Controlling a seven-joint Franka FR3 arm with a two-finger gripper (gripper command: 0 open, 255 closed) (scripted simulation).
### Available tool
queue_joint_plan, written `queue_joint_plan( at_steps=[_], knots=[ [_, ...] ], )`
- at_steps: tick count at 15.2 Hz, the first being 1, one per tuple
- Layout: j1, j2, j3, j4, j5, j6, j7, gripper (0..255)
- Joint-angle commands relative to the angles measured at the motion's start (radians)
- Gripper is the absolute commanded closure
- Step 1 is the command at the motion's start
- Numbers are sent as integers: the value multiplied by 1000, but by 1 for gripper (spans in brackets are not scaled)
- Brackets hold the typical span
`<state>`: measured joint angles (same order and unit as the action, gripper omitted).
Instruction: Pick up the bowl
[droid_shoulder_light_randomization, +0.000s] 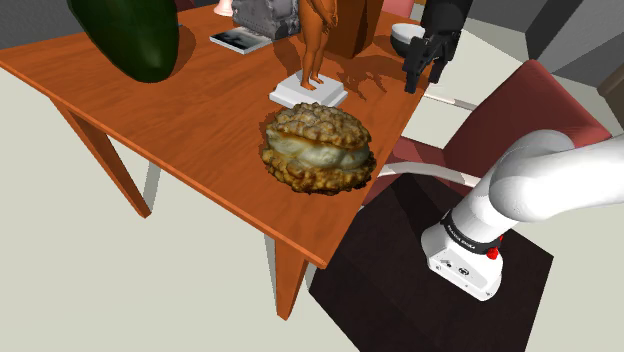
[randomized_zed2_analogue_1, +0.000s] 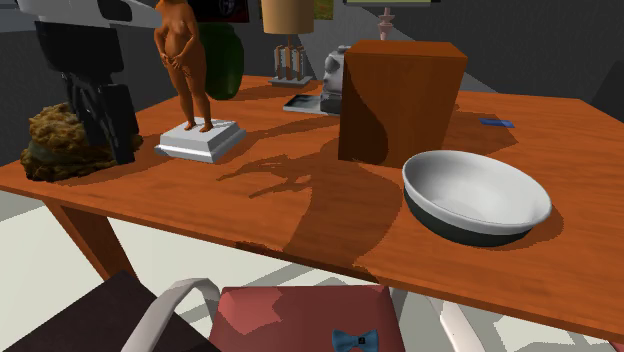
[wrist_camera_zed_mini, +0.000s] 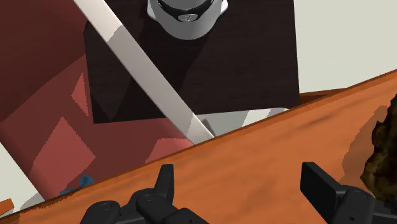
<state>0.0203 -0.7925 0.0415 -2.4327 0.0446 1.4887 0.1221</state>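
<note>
One bowl (randomized_zed2_analogue_1: 477, 195), one figurine (randomized_zed2_analogue_1: 183, 60), one box (randomized_zed2_analogue_1: 400, 100), one tool (wrist_camera_zed_mini: 240, 181), fingers apart

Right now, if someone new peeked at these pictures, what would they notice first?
Probably the big lumpy brown puff pastry with pale filling, sitting on the orange-brown wooden table near the robot's dark box stand. Next come the orange standing figurine on its white square base and the wide white bowl with a dark outside, near the table's front edge at the second exterior view's right. The black pincer hangs open over the table.
</note>
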Motion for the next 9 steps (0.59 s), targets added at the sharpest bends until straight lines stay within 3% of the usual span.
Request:
queue_joint_plan(
  at_steps=[1,9],
  knots=[
    [0,0,0,0,0,0,0,0],
    [-56,219,-146,167,-87,52,-157,0]
  ],
)
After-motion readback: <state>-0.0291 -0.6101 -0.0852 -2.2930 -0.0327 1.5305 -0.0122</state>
